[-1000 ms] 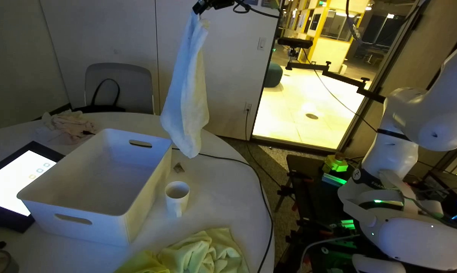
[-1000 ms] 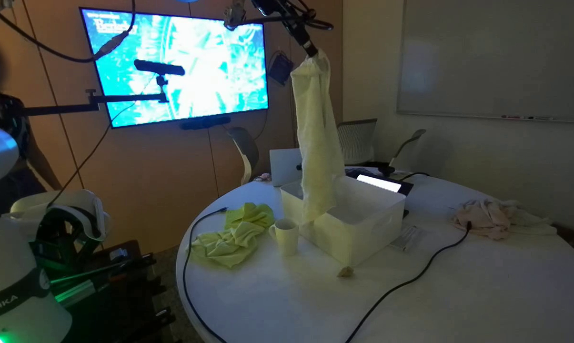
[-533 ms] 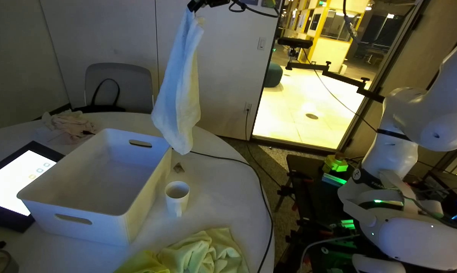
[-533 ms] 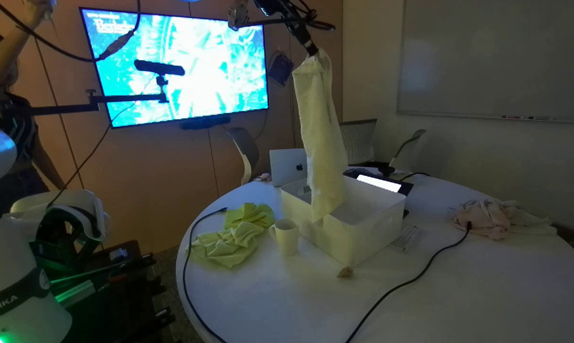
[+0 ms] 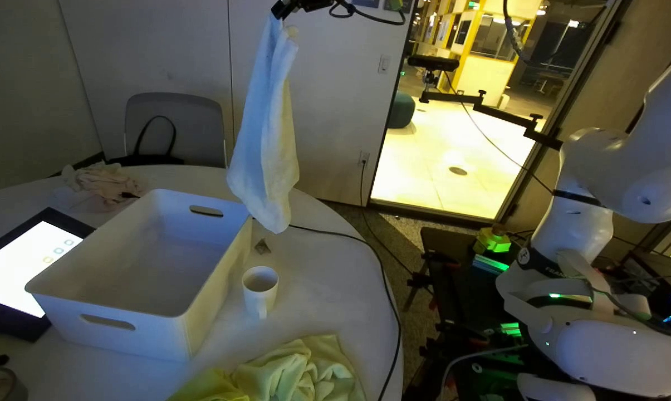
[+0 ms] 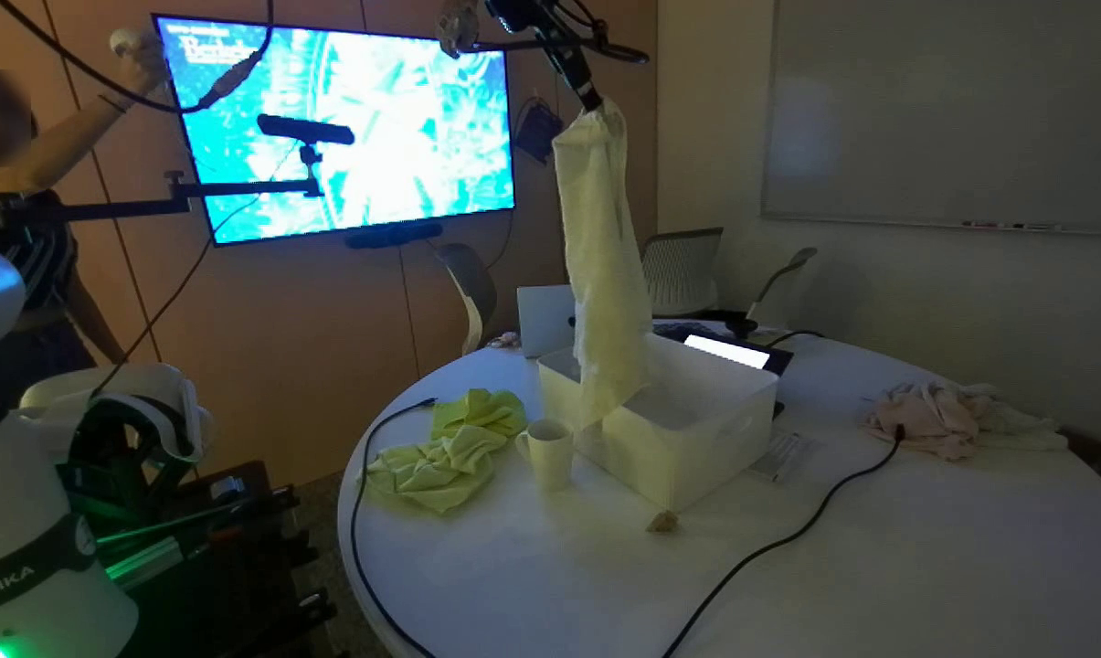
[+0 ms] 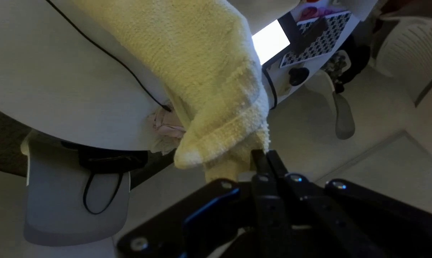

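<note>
Gripper (image 7: 266, 154) clenched, and look at that: fingers pressed together with a towel (image 7: 208, 71) pinched right at the tips! That's the wrist view, pale yellow fabric spilling away over the table (image 7: 58, 82), a pink cloth (image 7: 167, 123) near the table's edge. My worry is the bite: it looks slim, so a quick jerk could let the towel slip free.

Over to an exterior view: the towel dangles above the table, top end at the gripper, lower hem near the corner of a white box (image 5: 129, 340). A mug (image 5: 260, 289) stands upright just beside that box; a low sideways swing could send the hem into it and knock it over, I'd say.

Again from an exterior view, a green cloth (image 6: 449, 448) lies crumpled near the mug, and the towel hangs across our sight of the box's wall. Hem touching rim? Can't tell! A snag there could tug the towel loose.
</note>
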